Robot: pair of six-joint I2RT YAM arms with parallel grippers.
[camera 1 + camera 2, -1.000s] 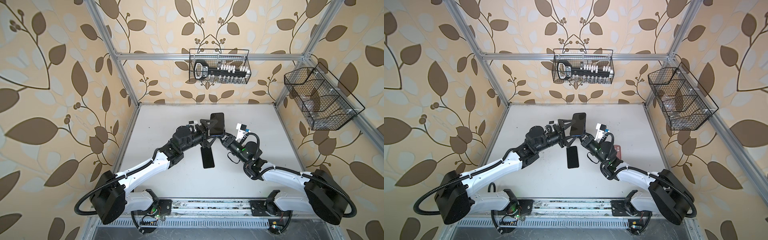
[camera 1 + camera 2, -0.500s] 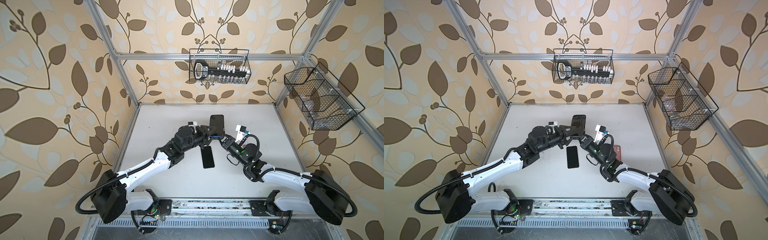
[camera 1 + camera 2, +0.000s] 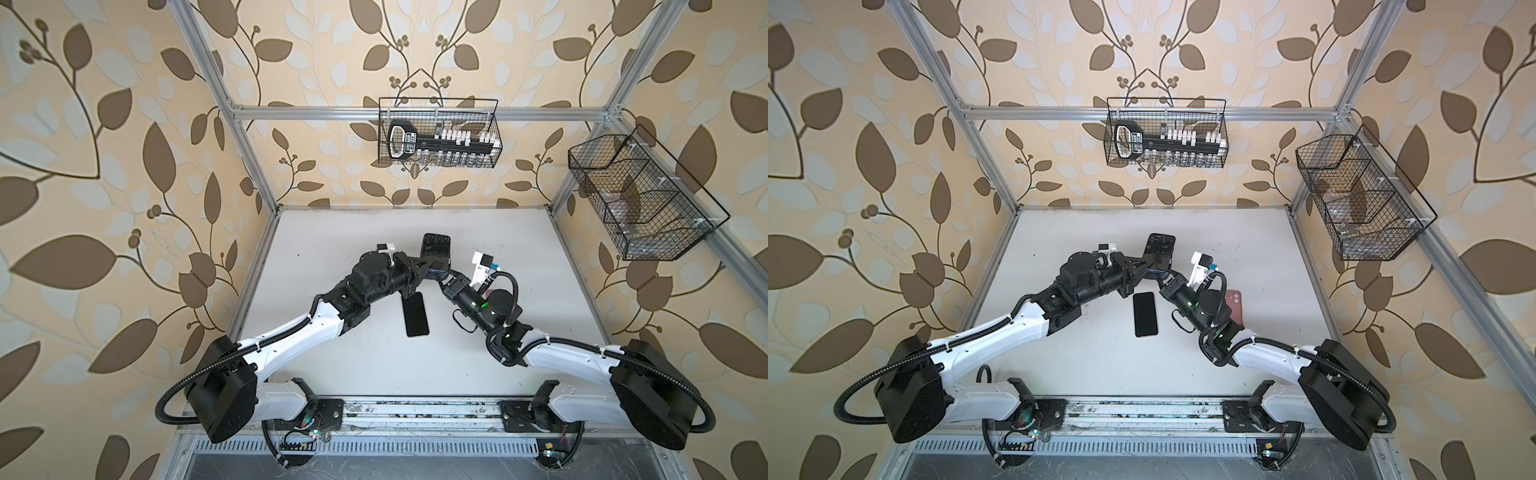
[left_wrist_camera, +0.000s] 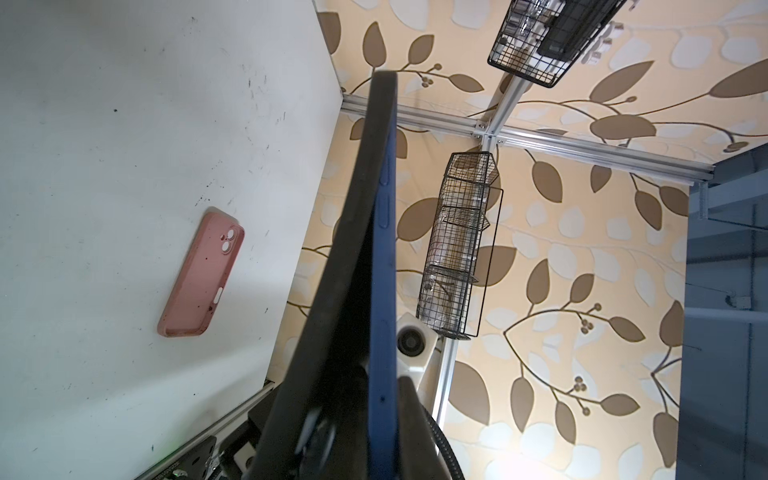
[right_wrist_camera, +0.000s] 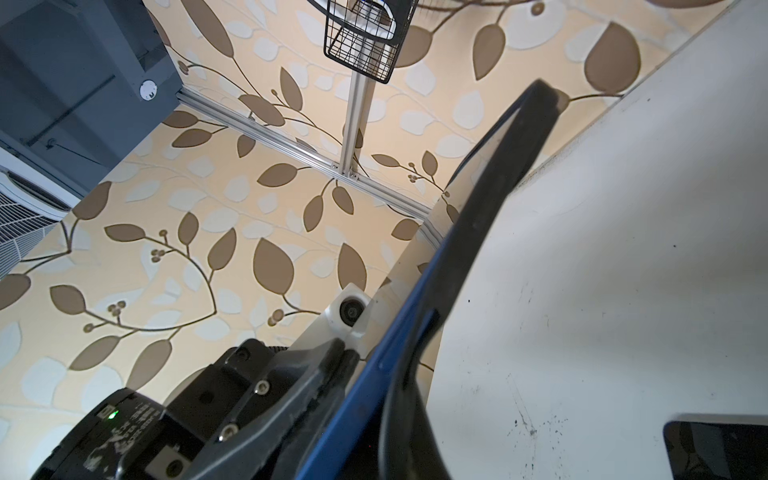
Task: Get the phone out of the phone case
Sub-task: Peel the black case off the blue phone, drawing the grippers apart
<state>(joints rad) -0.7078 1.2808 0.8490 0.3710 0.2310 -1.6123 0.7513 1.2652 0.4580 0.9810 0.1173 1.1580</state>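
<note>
A blue-edged phone in a dark phone case (image 3: 435,249) (image 3: 1158,251) is held on end above the white table (image 3: 519,257). My left gripper (image 3: 428,266) (image 3: 1148,268) is shut on its lower edge from the left. My right gripper (image 3: 441,275) (image 3: 1162,277) is shut on the same end from the right. In the left wrist view the blue phone edge (image 4: 384,291) runs up between my jaws, with the dark case (image 4: 345,270) beside it. The right wrist view shows the blue edge (image 5: 386,365) close up. I cannot tell whether the phone has lifted from the case.
A bare black phone (image 3: 416,314) (image 3: 1145,313) (image 5: 715,449) lies flat below the grippers. An empty pink case (image 3: 1235,309) (image 4: 201,274) lies behind the right arm. Wire baskets hang on the back wall (image 3: 438,139) and right wall (image 3: 640,199).
My left gripper has closed from wide open onto the lower edge of the cased phone. The right gripper has hardly moved, but the phone has tipped.
</note>
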